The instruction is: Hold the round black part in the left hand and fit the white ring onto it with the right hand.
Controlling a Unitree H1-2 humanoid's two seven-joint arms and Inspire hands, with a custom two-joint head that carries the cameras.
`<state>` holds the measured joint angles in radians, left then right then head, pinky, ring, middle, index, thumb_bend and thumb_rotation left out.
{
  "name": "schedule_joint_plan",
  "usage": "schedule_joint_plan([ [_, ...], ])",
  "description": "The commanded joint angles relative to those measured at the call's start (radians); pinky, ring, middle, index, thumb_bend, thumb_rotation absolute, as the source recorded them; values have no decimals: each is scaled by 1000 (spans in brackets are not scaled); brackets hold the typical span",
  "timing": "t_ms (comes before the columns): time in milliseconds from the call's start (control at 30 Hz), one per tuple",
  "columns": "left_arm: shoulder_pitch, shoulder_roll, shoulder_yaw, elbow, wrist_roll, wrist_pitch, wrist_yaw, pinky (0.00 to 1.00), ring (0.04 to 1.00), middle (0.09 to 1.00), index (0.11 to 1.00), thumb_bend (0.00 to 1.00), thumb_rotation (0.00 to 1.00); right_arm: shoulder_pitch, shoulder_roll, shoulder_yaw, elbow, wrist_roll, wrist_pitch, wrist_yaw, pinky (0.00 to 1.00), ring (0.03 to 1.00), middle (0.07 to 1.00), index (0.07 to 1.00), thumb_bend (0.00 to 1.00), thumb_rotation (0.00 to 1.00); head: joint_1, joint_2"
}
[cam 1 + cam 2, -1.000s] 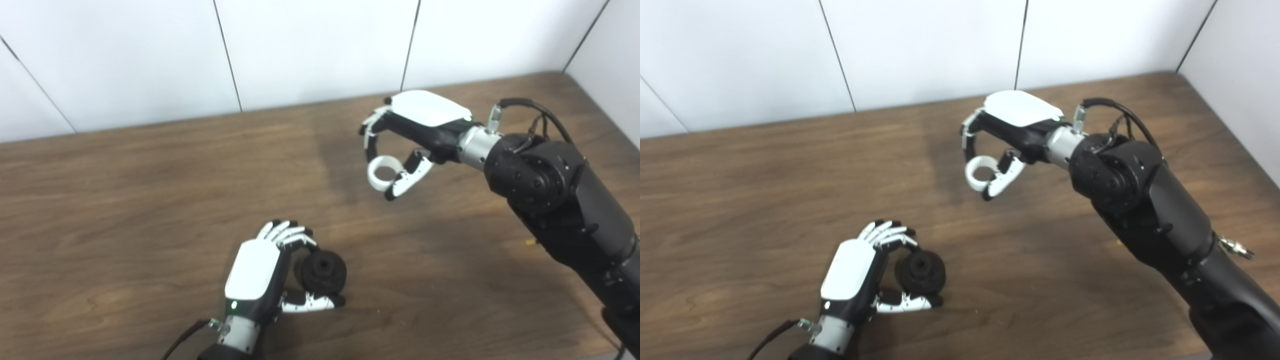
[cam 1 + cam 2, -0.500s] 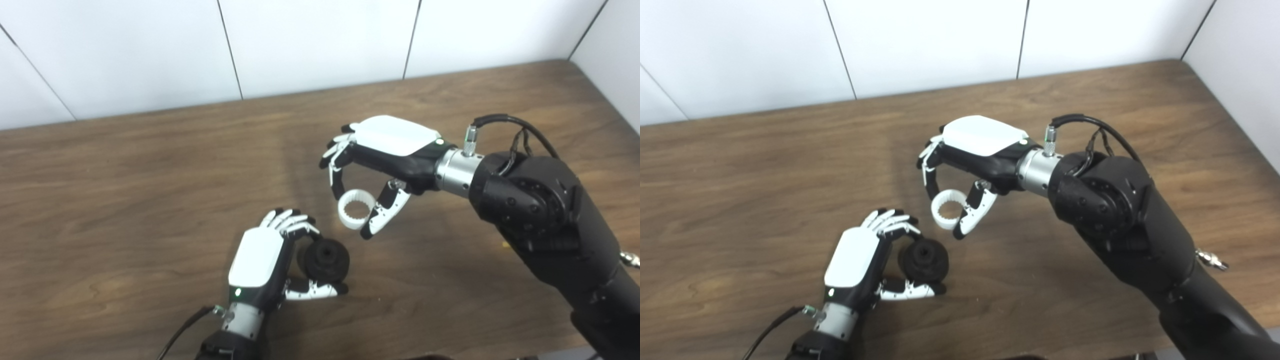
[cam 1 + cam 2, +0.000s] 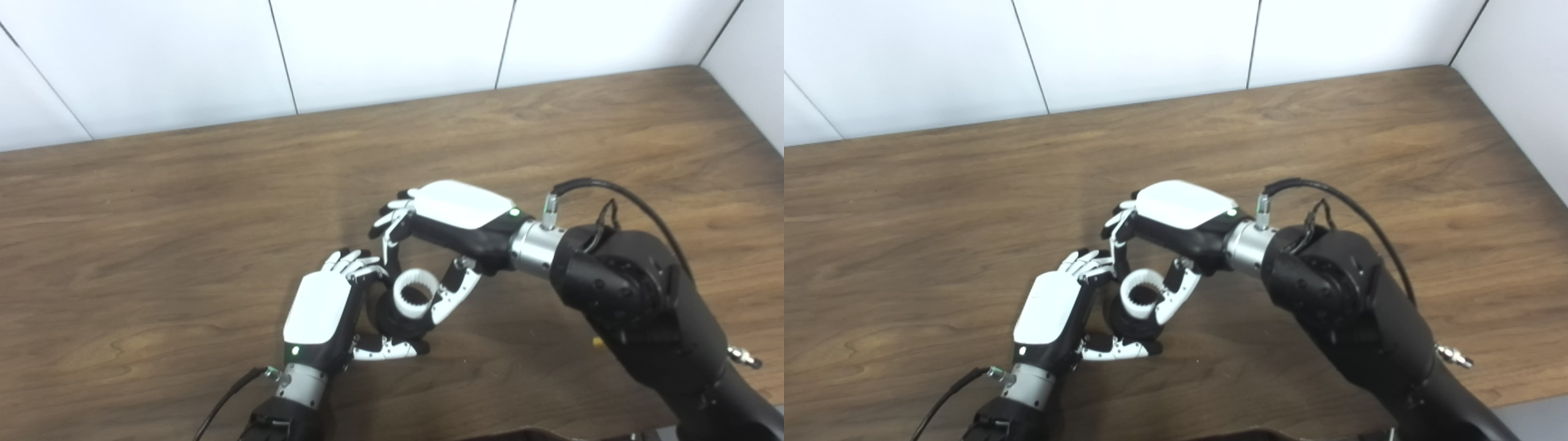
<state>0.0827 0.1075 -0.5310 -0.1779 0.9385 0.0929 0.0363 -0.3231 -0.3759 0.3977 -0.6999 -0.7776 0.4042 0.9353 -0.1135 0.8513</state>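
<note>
Right hand has carried toothed white ring onto round black part — gripped by left hand.

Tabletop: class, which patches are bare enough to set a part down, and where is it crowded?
Bare: the wooden table left of both hands, and the strip along the wall. Crowded: the front centre, where left robot hand, black part, white ring and right robot hand meet.

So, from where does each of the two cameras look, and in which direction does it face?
Left eye view: on the head, facing down and forward at the table; both arms enter from below, left robot hand holding the round black part.
Right eye view: beside it, a little to the right, same downward aim; right robot hand holds the white ring at the part.
Shared: both robot hands, ring, part, table, white wall.
</note>
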Motion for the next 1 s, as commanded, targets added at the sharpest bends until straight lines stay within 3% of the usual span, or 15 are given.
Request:
schedule_joint_plan([
  [0,24,4,-24,30,5,31,-84,928,853,765,484,524,53,-13,7,-5,-6,-15,-37,-41,1000,935,854,483,522,142,0,3],
  [633,22,-2,-29,14,13,45,-97,919,851,767,484,524,53,22,29,-6,75,-43,-146,-115,1000,934,850,485,521,141,9,8],
  [967,25,-3,-29,11,10,42,-92,918,850,764,484,524,54,31,33,-11,91,-55,-169,-127,1000,930,852,484,522,139,9,13],
])
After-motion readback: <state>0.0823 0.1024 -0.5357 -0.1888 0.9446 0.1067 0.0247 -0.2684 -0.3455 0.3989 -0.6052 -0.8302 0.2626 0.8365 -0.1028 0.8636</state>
